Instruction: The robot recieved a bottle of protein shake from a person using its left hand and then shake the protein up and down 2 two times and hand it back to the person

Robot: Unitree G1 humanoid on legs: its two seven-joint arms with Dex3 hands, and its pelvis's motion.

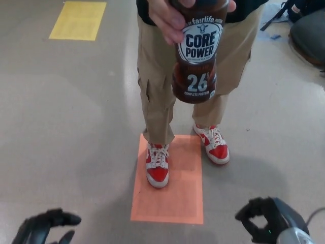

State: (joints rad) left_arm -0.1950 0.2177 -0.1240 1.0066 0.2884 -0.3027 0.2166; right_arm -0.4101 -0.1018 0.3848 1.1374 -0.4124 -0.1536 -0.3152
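Observation:
A dark brown protein shake bottle [197, 56] with a "Core Power" label hangs upright at the top centre, held near its cap by a person's hand [170, 19]. My left hand [43, 227] sits low at the bottom left corner, far below the bottle, its fingers apart and holding nothing. My right hand [269, 218] is at the bottom right, fingers curled round with nothing in them.
The person stands facing me in tan trousers [157, 96] and red-and-white shoes [157, 168], on an orange floor square [175, 195]. A yellow floor square [78, 20] lies at the top left. A dark bag or chair [307, 33] sits at the top right.

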